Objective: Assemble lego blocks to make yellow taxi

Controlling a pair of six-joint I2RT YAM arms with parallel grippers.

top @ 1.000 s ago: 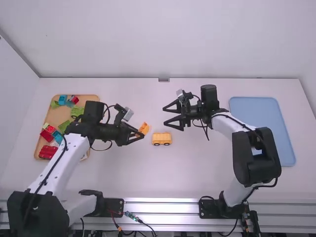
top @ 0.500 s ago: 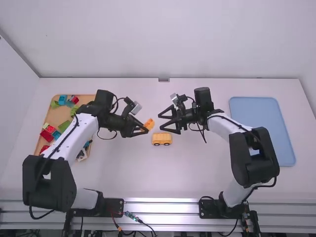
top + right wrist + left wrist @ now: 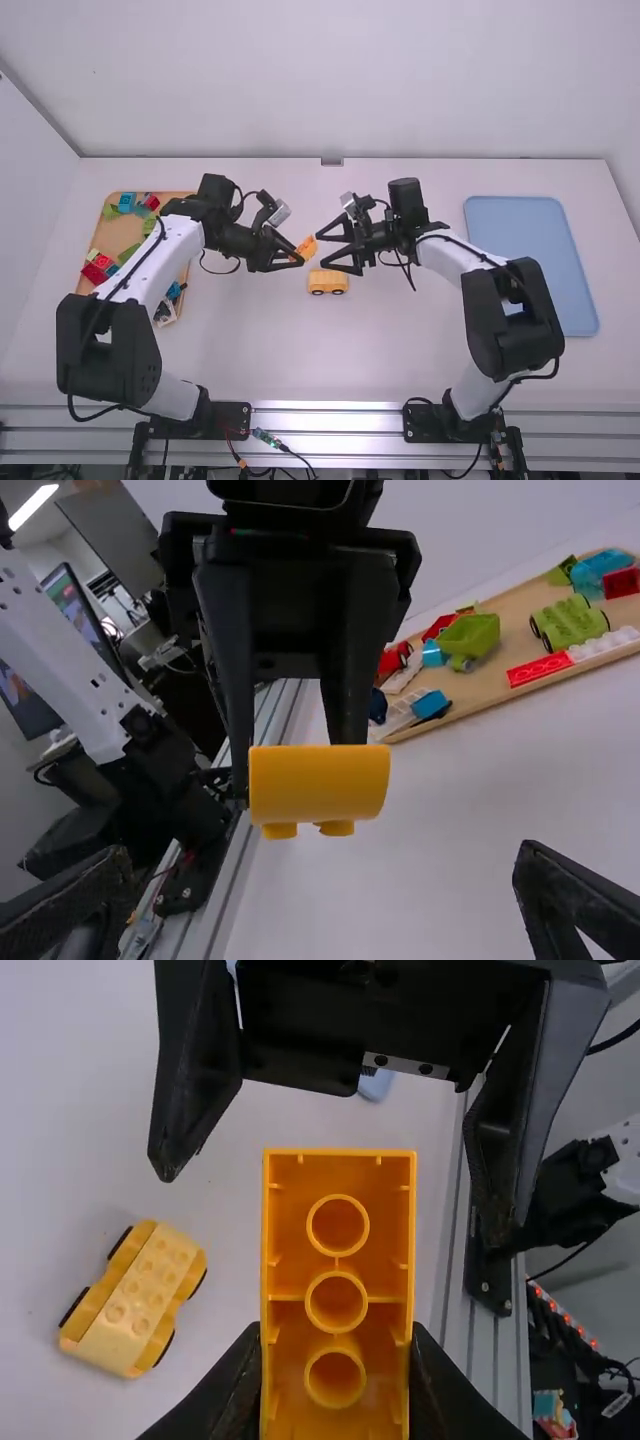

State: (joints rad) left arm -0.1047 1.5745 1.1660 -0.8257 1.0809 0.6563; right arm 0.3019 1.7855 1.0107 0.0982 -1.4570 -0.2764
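Note:
Near the table's middle, my left gripper [image 3: 298, 257] is shut on an orange-yellow block [image 3: 306, 247]; my right gripper [image 3: 322, 254] stands open just to the block's right, facing it. In the left wrist view, my left gripper [image 3: 335, 1380] pinches the block [image 3: 338, 1260], whose hollow tubed underside shows. In the right wrist view, the block [image 3: 318, 783] has its studs downward, between the spread fingers of my right gripper [image 3: 325, 900] but farther off. The yellow wheeled car body [image 3: 328, 281] rests upright on the table just below both grippers; the left wrist view shows the car body [image 3: 135, 1298] with studs on top.
A wooden tray [image 3: 122, 232] with several red, green, blue and white blocks lies at the left, partly behind the left arm. An empty blue tray [image 3: 545, 262] lies at the right, beyond the right arm.
My left gripper has moved right with the block in it. The right gripper has come slightly left, so the two now stand close together. The car body has stayed put.

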